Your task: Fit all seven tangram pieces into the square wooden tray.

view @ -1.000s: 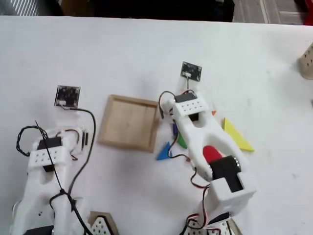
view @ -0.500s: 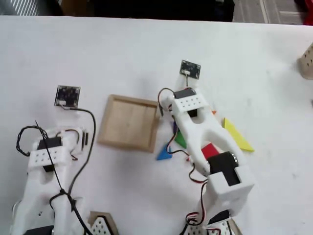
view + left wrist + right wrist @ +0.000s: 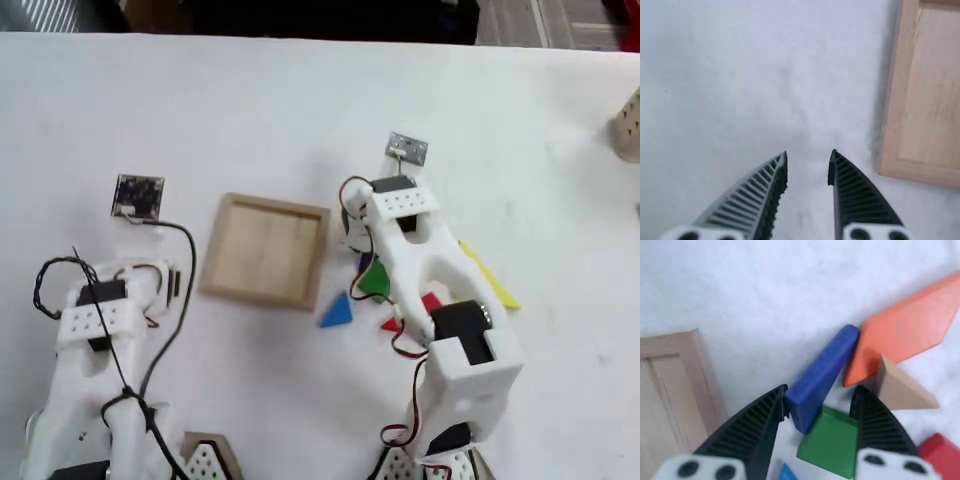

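Right jaws wide open, straddling the blue piece [image 3: 822, 377], gripping nothing. Left jaws open and empty beside the tray [image 3: 265, 250], middle of the desk [image 3: 200, 120]. Piece sits just off the tray's edge. Looks light, stiff, slick, so pinch its flat faces.

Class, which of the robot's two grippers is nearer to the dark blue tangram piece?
Right. The right gripper stands open with a jaw on either side of the dark blue piece; the left gripper hangs over the table on the other side of the wooden tray.
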Controlling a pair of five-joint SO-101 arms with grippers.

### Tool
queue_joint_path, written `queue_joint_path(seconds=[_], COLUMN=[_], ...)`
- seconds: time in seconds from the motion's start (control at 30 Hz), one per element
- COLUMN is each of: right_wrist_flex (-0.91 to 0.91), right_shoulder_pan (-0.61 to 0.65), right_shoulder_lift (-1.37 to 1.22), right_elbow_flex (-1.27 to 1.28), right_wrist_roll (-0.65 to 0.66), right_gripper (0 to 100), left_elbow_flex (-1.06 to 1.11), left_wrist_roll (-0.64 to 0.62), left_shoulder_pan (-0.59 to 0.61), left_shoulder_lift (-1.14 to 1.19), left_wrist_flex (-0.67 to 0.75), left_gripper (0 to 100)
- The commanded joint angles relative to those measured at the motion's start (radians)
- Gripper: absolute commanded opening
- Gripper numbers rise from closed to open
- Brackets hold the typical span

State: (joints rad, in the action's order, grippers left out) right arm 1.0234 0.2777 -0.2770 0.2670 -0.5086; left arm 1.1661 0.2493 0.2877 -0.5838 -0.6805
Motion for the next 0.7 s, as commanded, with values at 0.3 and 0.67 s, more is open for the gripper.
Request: queue_joint_path(seconds=[0.3,0.67], right_wrist_flex=[0.024,0.105], right_shoulder_pan=[-0.016,0.140], right_shoulder_lift=[0.051,0.325], right_elbow_flex=[-0.038,-0.032], right_wrist_roll=[0.014,0.367], right_gripper=[1.9,1.6], left_elbow_flex=[0.003,0.003], left_wrist_roll=[0.008,0.003], left_shoulder_pan=[0.005,0.008], left_shoulder_lift=[-0.030,-0.030], left_wrist_flex=[0.015,0.021], left_gripper=[15,15])
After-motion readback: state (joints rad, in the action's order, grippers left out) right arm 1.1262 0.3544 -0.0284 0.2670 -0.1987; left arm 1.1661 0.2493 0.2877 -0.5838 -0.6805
